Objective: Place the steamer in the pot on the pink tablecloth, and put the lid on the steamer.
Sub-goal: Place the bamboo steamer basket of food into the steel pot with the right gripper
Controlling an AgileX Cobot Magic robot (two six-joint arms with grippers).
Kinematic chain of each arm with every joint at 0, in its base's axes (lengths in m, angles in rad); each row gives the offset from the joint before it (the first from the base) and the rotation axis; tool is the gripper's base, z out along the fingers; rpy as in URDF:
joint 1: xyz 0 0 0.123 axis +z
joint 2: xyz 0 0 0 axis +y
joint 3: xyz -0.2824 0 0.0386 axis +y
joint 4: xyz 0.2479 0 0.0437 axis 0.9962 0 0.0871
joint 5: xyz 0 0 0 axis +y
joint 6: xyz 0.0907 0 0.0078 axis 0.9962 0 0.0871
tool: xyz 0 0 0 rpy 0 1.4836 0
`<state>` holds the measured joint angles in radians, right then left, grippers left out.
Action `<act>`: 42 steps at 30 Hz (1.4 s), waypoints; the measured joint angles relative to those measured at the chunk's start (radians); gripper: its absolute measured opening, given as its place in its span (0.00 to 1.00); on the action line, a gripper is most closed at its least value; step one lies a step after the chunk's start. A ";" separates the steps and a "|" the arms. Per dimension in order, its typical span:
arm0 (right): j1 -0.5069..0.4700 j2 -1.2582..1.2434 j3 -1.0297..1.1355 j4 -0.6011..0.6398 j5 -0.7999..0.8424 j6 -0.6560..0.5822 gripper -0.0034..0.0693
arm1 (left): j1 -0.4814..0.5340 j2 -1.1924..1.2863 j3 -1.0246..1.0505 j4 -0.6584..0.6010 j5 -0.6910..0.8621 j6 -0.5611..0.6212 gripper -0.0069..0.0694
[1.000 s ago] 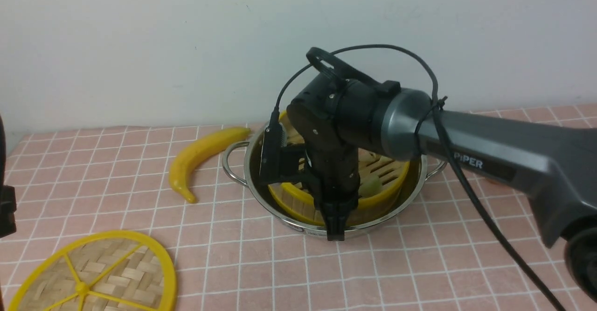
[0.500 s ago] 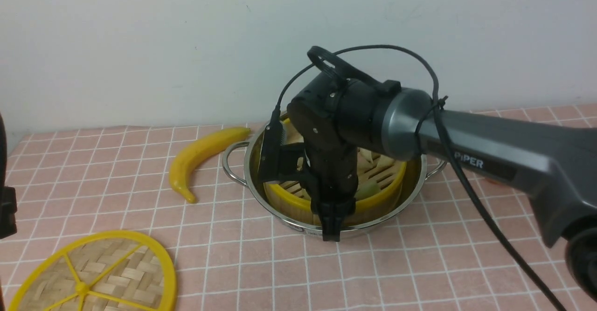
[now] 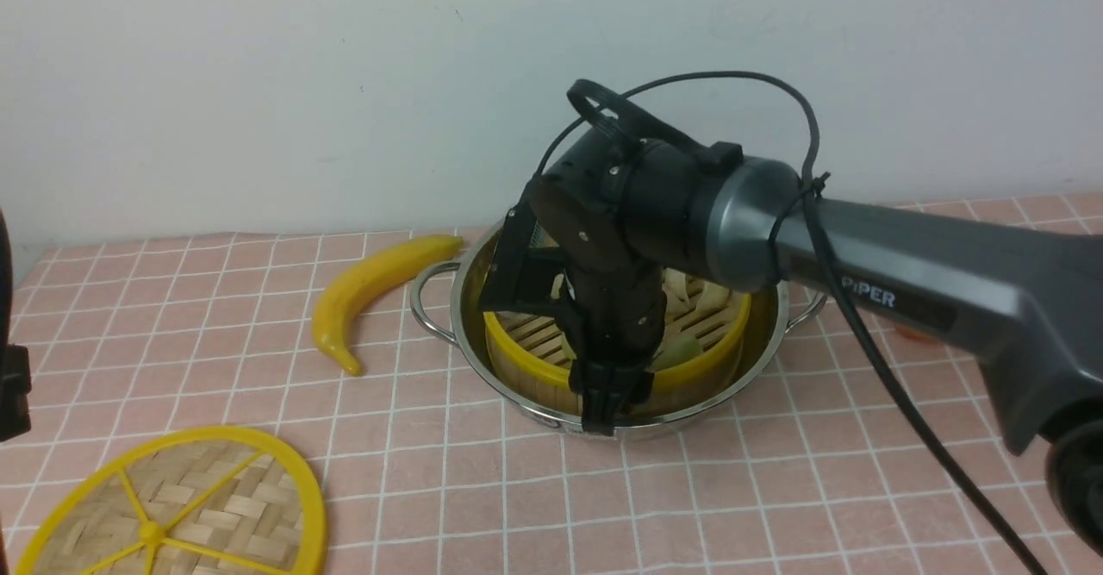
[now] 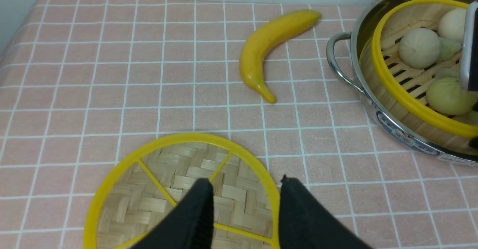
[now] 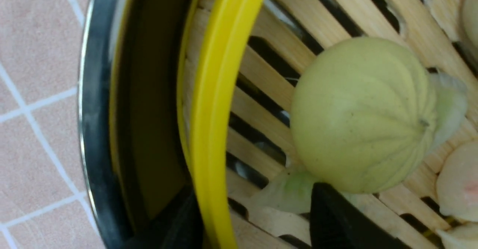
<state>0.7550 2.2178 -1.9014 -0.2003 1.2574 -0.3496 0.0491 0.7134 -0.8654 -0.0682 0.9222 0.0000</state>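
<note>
The steamer (image 3: 526, 361), with buns on its slatted floor, sits level inside the steel pot (image 3: 458, 316) on the pink tablecloth (image 3: 775, 489). My right gripper (image 3: 603, 407) points down at the steamer's near rim. In the right wrist view the right gripper (image 5: 254, 211) is open and straddles the yellow rim (image 5: 220, 92), with one finger between the steamer and the pot wall (image 5: 93, 111) and the other inside by a pale green bun (image 5: 358, 114). The lid (image 3: 172, 506) lies flat at the front left. My left gripper (image 4: 244, 183) hangs open above the lid (image 4: 164, 189).
A yellow toy banana (image 3: 370, 286) lies left of the pot, close to its left loop handle (image 3: 422, 299). It also shows in the left wrist view (image 4: 265, 51). A white wall stands behind the table. The right arm's cable hangs over the right side.
The steamer went from tilted to level and settled lower in the pot. My right gripper opened wider and turned a little. The lid and left gripper stayed still.
</note>
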 joint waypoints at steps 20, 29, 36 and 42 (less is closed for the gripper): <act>-0.028 0.001 -0.046 0.110 -0.005 0.050 0.60 | 0.000 0.000 0.000 -0.003 0.000 0.000 0.41; -0.066 0.001 -0.046 0.181 0.013 0.034 0.60 | 0.000 0.000 0.000 -0.004 0.000 0.000 0.41; -0.074 0.002 -0.046 0.222 0.000 0.032 0.60 | 0.000 0.000 0.000 -0.004 0.000 0.000 0.41; -0.078 0.001 -0.048 0.229 -0.010 0.046 0.62 | 0.000 0.000 0.000 -0.004 0.000 0.000 0.41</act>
<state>0.6772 2.2187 -1.9490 0.0292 1.2474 -0.3036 0.0491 0.7134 -0.8654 -0.0724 0.9222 0.0000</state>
